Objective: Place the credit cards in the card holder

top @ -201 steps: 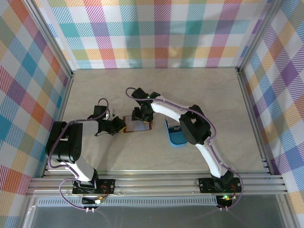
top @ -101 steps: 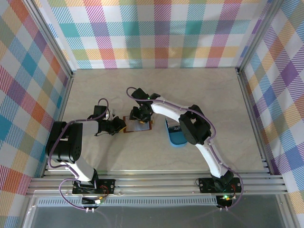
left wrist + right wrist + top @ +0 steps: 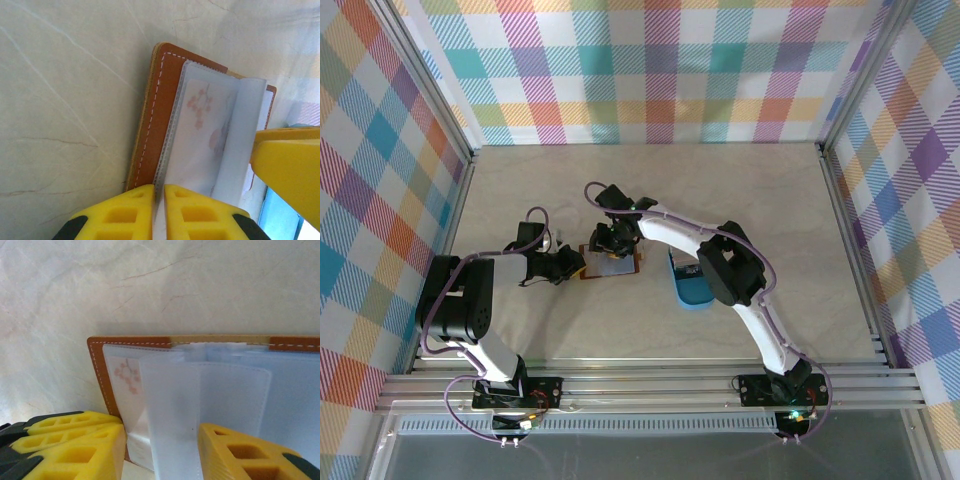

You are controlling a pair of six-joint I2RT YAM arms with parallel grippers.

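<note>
The card holder lies open on the table, brown leather with clear plastic sleeves. One sleeve holds a credit card printed with pink blossoms. My left gripper is shut on the sleeves' left edge. My right gripper hangs over the holder, open, its fingers either side of a raised pale leaf. Whether that leaf is a card or a sleeve I cannot tell. The right gripper has one finger against the leaf and the other a little apart from it.
A blue oval tray sits just right of the holder, under the right arm's elbow; its edge shows beside the right finger. Metal rails and plaid walls enclose the pale marbled table.
The right gripper has shifted slightly left across the holder and its jaws have narrowed. The left gripper has stayed put on the sleeve edge.
</note>
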